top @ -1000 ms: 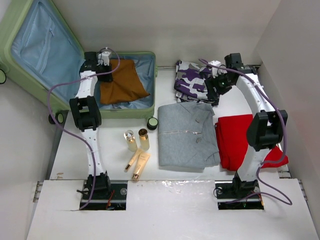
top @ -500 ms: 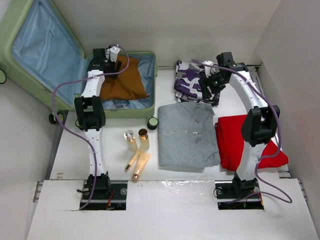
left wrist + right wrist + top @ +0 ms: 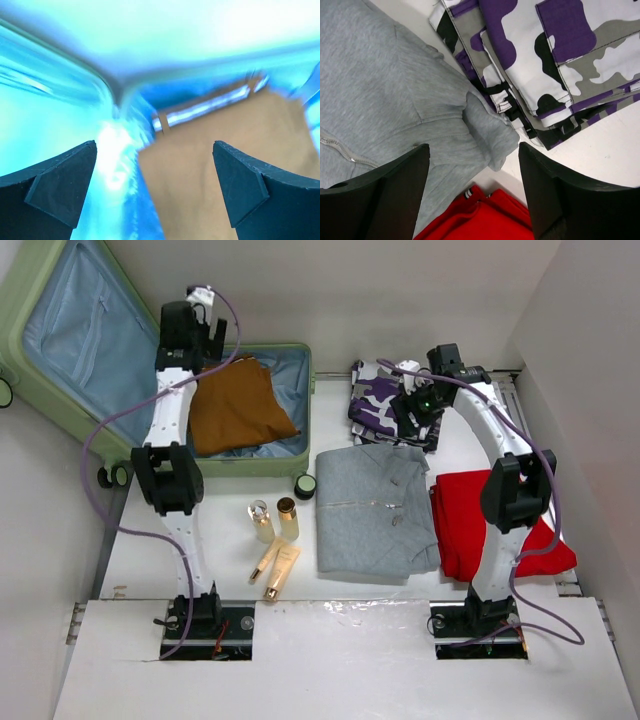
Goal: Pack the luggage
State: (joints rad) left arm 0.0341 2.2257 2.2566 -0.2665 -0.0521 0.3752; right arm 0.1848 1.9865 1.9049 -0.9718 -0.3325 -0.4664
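White table [image 3: 140,540]; luggage [image 3: 250,466] open, lid [image 3: 85,335] leftward

Overhead view steep from the near side; wrist views close on its brown garment [image 3: 215,165] and grey sweater [image 3: 385,100].

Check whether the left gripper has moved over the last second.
Yes. The left gripper drew back from the brown folded garment toward the far rim of the pale green hard-shell suitcase.

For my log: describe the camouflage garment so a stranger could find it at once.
Start at the open green suitcase, far left. Right of it lies a folded garment, just beyond the gray top and the red one. It alone is patterned: purple, black and white camouflage.
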